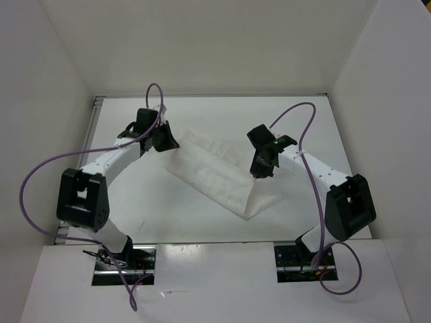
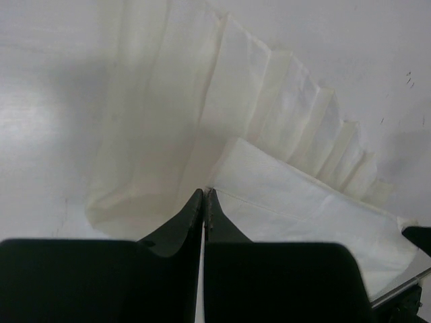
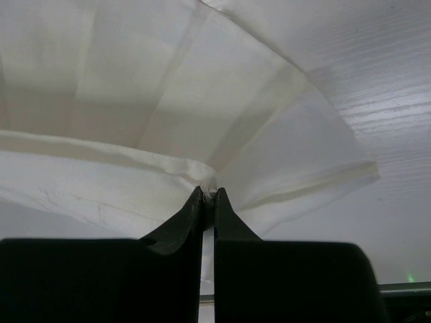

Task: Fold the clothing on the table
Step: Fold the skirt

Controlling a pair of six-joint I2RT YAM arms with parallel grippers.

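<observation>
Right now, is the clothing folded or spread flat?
Partly folded. The clothing has a plain layer doubled over its pleats in the left wrist view; left gripper and right gripper are shut on its edges.

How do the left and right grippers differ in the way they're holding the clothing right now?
The left gripper pinches the clothing at its far left end; the right gripper pinches its right edge, nearer the arm bases. By both grippers the clothing is lifted and drapes from the tips. Both are shut on the clothing.
</observation>
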